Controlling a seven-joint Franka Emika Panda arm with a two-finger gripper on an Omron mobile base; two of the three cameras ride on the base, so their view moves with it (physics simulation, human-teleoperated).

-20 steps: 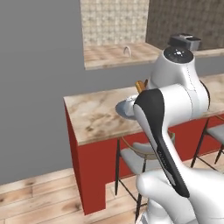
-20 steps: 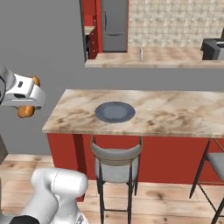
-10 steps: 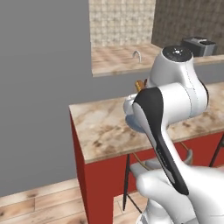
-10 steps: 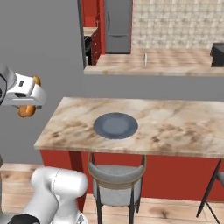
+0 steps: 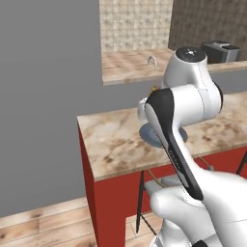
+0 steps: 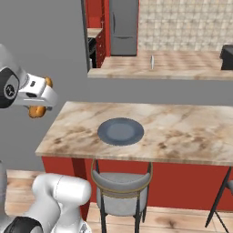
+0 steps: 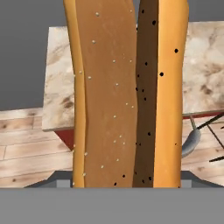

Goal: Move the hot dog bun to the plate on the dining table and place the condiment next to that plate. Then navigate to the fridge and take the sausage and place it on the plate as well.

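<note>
Off the near left corner of the counter [image 6: 191,136], the hot dog bun [image 6: 37,110] hangs in the air, clamped between the fingers [image 6: 39,101] of the white arm. From the hand view the bun [image 7: 127,87] stands large and upright, its lengthwise split running down the middle, and beyond it lie the counter's edge and the wooden floor [image 7: 26,148]. The bun is not yet over the marbled top: in the right base view it sits left of the counter's corner, well apart from the plate [image 6: 120,131].

The plate lies flat and bare on the counter, near its front edge, above a grey-seated stool [image 6: 120,184].

The step in hand looks to be the first one, carrying the bun to the plate. The next move calls for the bun to travel rightward over the counter until it hangs above the plate, then come down low enough that the fingers can let go without the bun rolling off the rim.
</note>
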